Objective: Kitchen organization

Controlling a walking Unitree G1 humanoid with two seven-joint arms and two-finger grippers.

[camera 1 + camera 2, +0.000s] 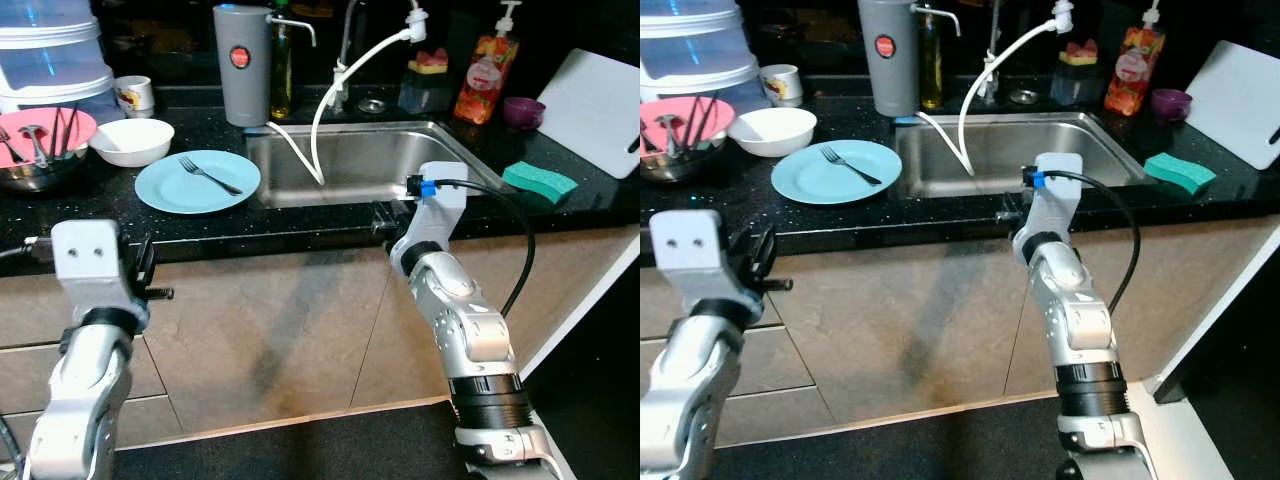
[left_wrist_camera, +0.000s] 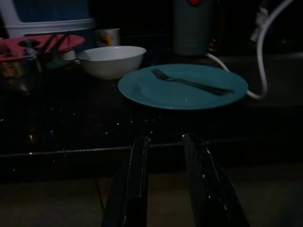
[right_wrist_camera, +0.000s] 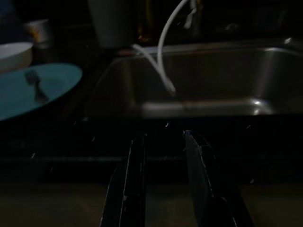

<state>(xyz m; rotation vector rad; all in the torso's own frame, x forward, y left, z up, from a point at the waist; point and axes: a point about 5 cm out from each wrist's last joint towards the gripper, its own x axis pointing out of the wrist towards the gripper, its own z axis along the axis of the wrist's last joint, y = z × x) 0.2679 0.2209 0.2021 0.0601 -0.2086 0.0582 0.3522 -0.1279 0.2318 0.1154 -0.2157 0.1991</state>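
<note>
Standing before sink | teal plate at its 9 o'clock, fork atop | left gripper, right gripper fingers apart, empty, above counter edge | advise raising left, pinching fork handle squarely.

You've got a turquoise plate, white bowl, green sponge, and black speckled counter.

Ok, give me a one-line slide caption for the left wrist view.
Left gripper, fingers apart and empty, faces the counter edge toward a fork on a teal plate beside a white bowl.
</note>
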